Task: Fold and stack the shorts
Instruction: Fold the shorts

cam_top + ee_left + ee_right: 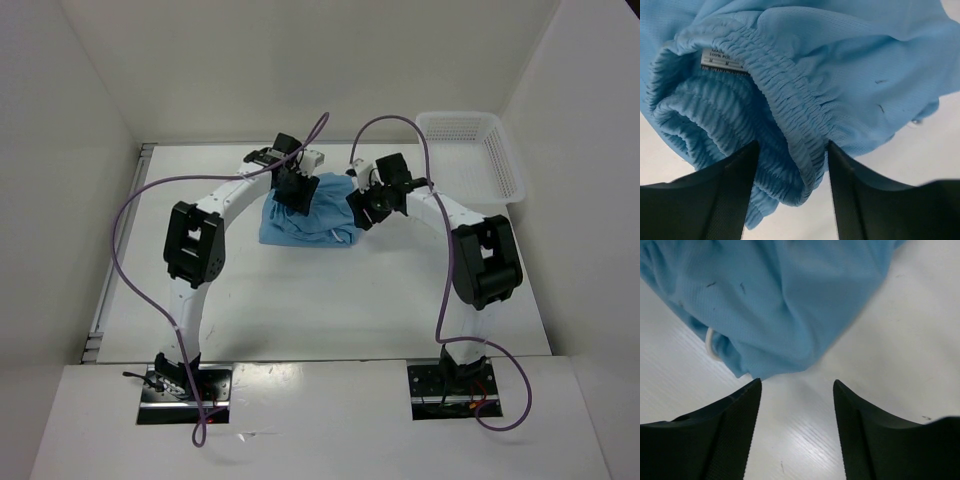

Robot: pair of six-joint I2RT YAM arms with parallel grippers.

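Noting white surface (330, 300) boxed by white walls (300, 60), basket (478, 150) far right. Shorts (305, 218) bunched at mid-surface. I see left pincer (792, 145) spread astride waistband (790, 100); right pincer (796, 382) spread, just beside the fabric.

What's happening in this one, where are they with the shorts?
Both arms are at the light-blue shorts, lying bunched on the far middle of the table. The left gripper is open, jaws straddling the elastic waistband. The right gripper is open over bare table beside the fabric's edge, holding nothing. The white basket sits far right.
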